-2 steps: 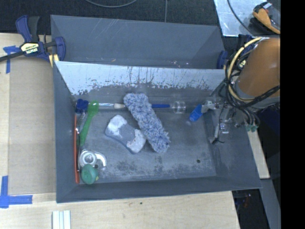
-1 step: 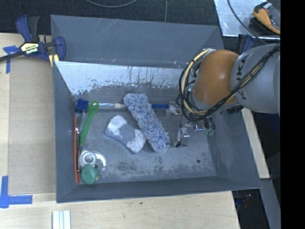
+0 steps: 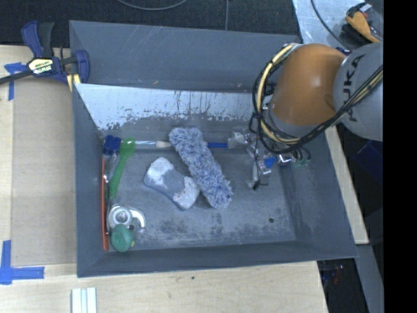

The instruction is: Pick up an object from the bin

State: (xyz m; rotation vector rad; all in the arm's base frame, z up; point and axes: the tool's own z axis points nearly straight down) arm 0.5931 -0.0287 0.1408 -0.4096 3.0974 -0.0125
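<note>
One grey metal bin [image 3: 195, 57] with a scuffed, speckled floor. The gripper [image 3: 257, 178] hangs low at the end of a blue handle at the right; whether it is released or clenched cannot be told. Just left lies a fuzzy blue duster [image 3: 201, 166], slanted, touching a pale lump [image 3: 171, 182]. A green brush [image 3: 119, 171], orange stick [image 3: 103, 204] and green ball [image 3: 122, 238] line the left wall.

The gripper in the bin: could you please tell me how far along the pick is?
Nothing looks done: the blue fuzzy duster, the pale lump and the green-handled brush all lie on the bin floor. In hand: the gripper hangs low in the bin's right part, beside the duster. Left: grasping one thing and lifting it out.
</note>
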